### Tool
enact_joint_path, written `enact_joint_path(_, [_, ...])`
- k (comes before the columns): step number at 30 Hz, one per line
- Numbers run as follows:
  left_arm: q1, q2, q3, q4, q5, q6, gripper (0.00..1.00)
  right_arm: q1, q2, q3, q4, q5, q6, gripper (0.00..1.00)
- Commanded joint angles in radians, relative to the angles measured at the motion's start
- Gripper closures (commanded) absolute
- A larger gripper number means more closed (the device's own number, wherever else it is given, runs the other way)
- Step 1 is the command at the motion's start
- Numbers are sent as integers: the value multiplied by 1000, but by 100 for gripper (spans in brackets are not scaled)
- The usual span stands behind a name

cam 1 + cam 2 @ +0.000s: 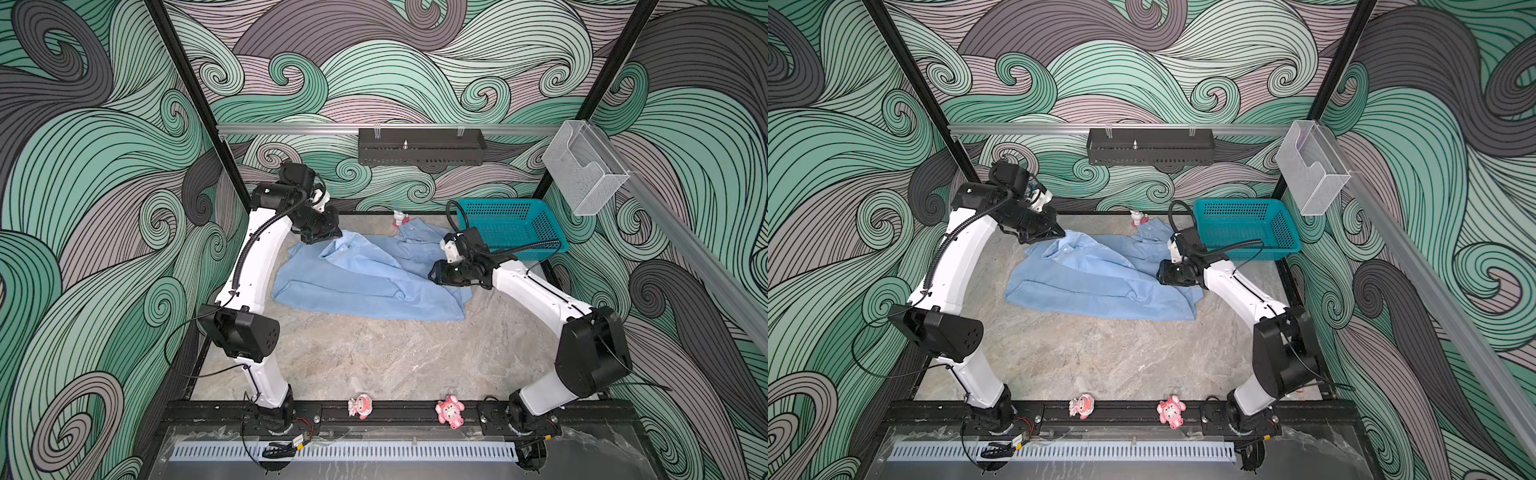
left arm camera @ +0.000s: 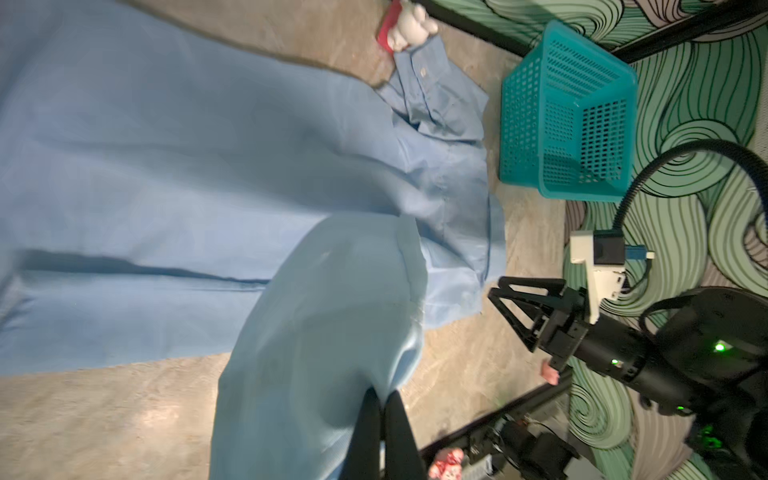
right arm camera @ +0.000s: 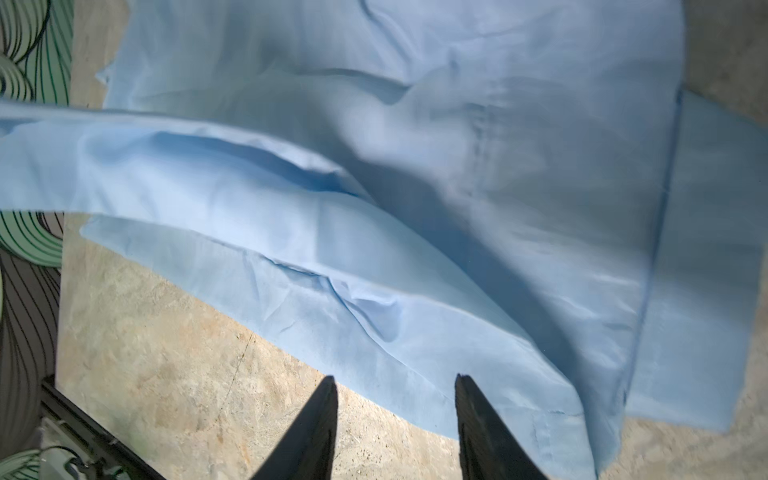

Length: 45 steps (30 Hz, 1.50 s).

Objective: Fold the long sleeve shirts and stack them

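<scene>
Lying rumpled on the marble-patterned tabletop [image 1: 374, 357], toward its far side, the light blue button-up shirt [image 1: 365, 282] [image 1: 1096, 286] spreads between the two arms in both top views. One cuffed sleeve [image 2: 432, 91] reaches back to a small white-and-red figurine [image 1: 400, 218] at the far edge, and the cuff touches it in the left wrist view.

The left gripper [image 1: 328, 237] [image 2: 380, 395] sits at the shirt's far left corner, its jaws clenched on a fold of the cloth. In the left wrist view the fabric rises off the table in a taut, rounded ridge that runs straight into the pinched fingertips.

The right gripper [image 1: 434, 274] [image 3: 395, 378] stands at the shirt's right side, just in front of the teal perforated basket [image 1: 515, 232]. Its jaws are released and spread apart, with bare tabletop between them. One fingertip [image 3: 461, 382] overlaps the shirt's hem in the right wrist view, though the blur makes it hard to say whether it touches the cloth.

Two pink toy figures [image 1: 360, 406] [image 1: 450, 410] rest on the black rail [image 1: 399, 415] at the near edge, well apart from the shirt.
</scene>
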Motion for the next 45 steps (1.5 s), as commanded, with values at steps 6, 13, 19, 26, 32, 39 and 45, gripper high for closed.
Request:
enact_joint_path(6, [101, -153, -180, 52, 237, -131, 100, 26, 24, -1, 87, 73, -49, 54])
enact_joint_path(13, [183, -312, -365, 117, 298, -193, 100, 19, 92, 60, 30, 35, -16, 52])
enact_joint_path(19, [314, -447, -599, 181, 320, -226, 100, 18, 123, 43, -20, 35, 21, 57])
enact_joint_path(26, [449, -416, -747, 108, 367, -171, 100, 20, 141, -59, -89, 17, 54, 72])
enact_joint_path(32, [500, -404, -809, 171, 352, -208, 100, 22, 88, -220, -91, 35, 57, 80])
enact_joint_path(39, [497, -305, -801, 257, 373, -254, 100, 21, 28, -301, -88, 35, 51, 79])
enact_joint_path(45, [446, -232, -758, 333, 400, -313, 100, 21, -60, -249, -133, 47, 39, 71])
